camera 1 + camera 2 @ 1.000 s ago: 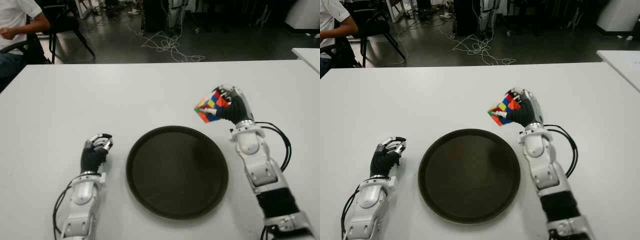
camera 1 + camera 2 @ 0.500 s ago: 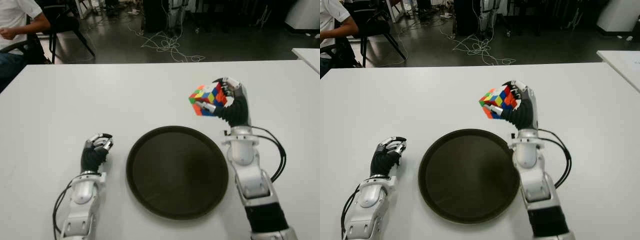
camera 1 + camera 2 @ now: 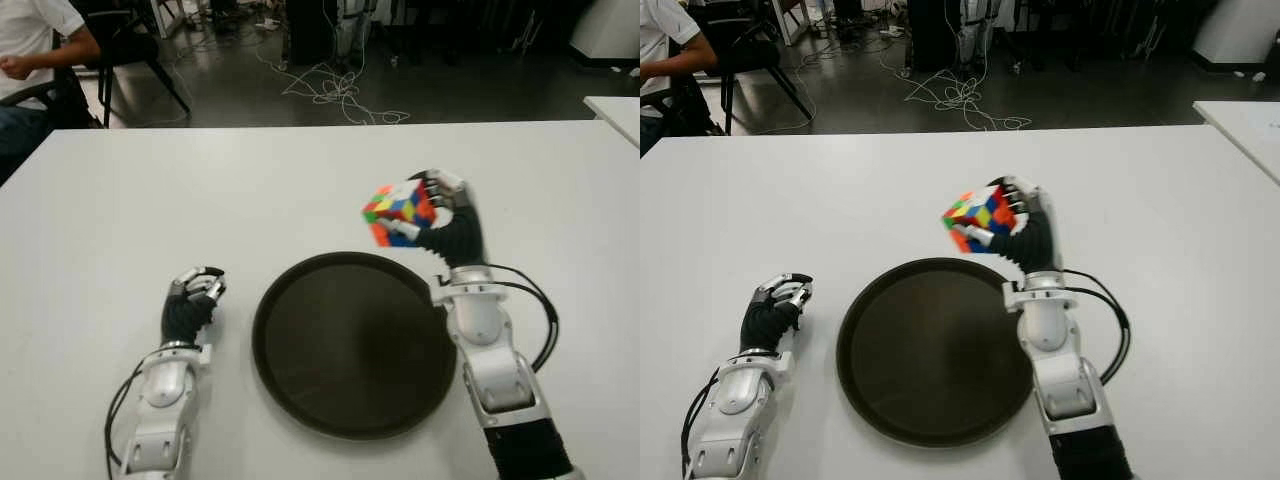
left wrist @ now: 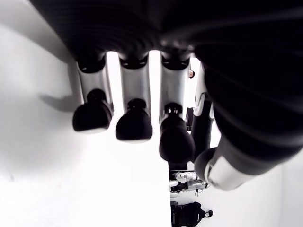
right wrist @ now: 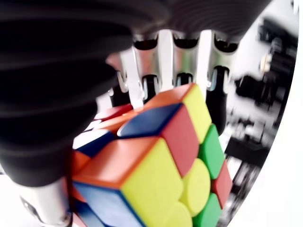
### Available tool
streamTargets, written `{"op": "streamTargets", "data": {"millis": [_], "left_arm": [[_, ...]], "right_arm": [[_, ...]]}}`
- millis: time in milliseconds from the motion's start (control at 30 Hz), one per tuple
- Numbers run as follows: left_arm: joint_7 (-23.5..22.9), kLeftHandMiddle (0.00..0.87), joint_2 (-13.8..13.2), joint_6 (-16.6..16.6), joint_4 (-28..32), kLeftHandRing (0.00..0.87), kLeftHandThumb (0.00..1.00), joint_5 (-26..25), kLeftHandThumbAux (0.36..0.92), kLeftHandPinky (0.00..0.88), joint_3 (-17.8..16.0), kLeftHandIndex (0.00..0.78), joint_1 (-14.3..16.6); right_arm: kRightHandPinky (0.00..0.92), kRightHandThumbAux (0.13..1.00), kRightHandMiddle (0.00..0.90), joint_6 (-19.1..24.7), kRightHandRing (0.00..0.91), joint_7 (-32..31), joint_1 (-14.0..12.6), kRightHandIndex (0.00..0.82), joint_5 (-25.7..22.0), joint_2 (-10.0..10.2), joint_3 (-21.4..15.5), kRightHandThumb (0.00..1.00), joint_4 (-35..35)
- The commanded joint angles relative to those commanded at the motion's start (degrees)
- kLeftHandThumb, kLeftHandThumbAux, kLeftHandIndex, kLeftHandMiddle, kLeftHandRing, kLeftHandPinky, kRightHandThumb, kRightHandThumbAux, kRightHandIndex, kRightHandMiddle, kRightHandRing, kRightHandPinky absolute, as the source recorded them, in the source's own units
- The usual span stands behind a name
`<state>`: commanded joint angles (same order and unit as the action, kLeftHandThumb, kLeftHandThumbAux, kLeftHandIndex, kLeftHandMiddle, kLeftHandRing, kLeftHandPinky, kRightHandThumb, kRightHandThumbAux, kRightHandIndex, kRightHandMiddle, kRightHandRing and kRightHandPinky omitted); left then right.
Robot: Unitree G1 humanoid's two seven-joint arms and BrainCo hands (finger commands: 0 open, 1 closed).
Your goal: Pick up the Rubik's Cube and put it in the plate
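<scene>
My right hand (image 3: pixel 430 210) is raised above the table with its fingers shut on the multicoloured Rubik's Cube (image 3: pixel 397 213). The cube hangs tilted in the air, just past the far right rim of the round dark plate (image 3: pixel 352 342), which lies flat at the table's near centre. In the right wrist view the cube (image 5: pixel 156 156) fills the palm, with fingers (image 5: pixel 182 56) curled over its far side. My left hand (image 3: pixel 190 305) shows left of the plate, its fingers curled and holding nothing.
The white table (image 3: pixel 200 200) stretches wide around the plate. A person (image 3: pixel 30 50) sits on a chair beyond the far left corner. Cables (image 3: pixel 335 90) lie on the dark floor behind the table. Another white table's corner (image 3: pixel 615 110) shows at the right.
My right hand has carried the cube leftward and a little nearer, from right of the plate toward its far right rim. The left hand has not moved.
</scene>
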<state>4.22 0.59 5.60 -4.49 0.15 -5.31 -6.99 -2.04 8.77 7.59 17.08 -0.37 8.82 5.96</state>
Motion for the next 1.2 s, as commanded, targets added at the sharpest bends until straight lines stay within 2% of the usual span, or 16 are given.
{"op": "streamTargets", "data": {"millis": [100,200,333,533,600,733,933,1200], "left_arm": [[0.3,0.808,0.3,0.2,0.1,0.816,0.710,-0.1,0.704,0.805,-0.2,0.444,0.0],[0.6,0.805,0.4,0.4,0.2,0.814,0.710,0.0,0.704,0.802,-0.3,0.444,0.1],[0.8,0.802,0.5,0.2,0.1,0.814,0.710,0.2,0.704,0.804,-0.3,0.444,0.1],[0.8,0.800,0.5,-0.5,-0.1,0.811,0.709,0.5,0.705,0.798,-0.2,0.444,0.0],[0.8,0.799,0.5,-0.6,-0.2,0.810,0.709,0.5,0.705,0.796,-0.2,0.444,0.0],[0.5,0.801,0.5,-0.4,-0.2,0.811,0.710,0.2,0.704,0.800,-0.3,0.444,0.2],[1.1,0.808,0.9,0.4,0.2,0.820,0.710,-0.1,0.703,0.821,-0.6,0.444,0.3],[1.4,0.816,1.2,0.8,0.1,0.829,0.711,-0.2,0.703,0.825,-0.9,0.444,0.4]], "right_arm": [[0.820,0.788,0.817,3.8,0.832,-4.0,0.0,0.632,0.8,-1.6,1.3,0.242,1.4],[0.814,0.793,0.810,8.4,0.828,-9.0,0.3,0.631,2.8,-4.2,3.4,0.211,3.2],[0.803,0.819,0.803,13.7,0.826,-14.2,0.8,0.644,5.6,-7.2,5.7,0.127,5.6],[0.792,0.851,0.788,18.4,0.816,-19.8,1.9,0.651,9.3,-10.4,8.5,0.057,7.4],[0.781,0.856,0.777,19.2,0.806,-20.9,2.1,0.647,10.0,-10.9,9.0,0.054,7.7],[0.781,0.861,0.775,20.0,0.799,-23.9,3.7,0.653,13.1,-13.4,11.2,0.034,6.6],[0.780,0.878,0.783,20.9,0.797,-27.2,4.3,0.668,14.6,-15.4,12.7,0.020,6.8],[0.768,0.891,0.777,21.4,0.790,-31.1,5.4,0.646,16.7,-17.7,14.3,0.009,6.5]]}}
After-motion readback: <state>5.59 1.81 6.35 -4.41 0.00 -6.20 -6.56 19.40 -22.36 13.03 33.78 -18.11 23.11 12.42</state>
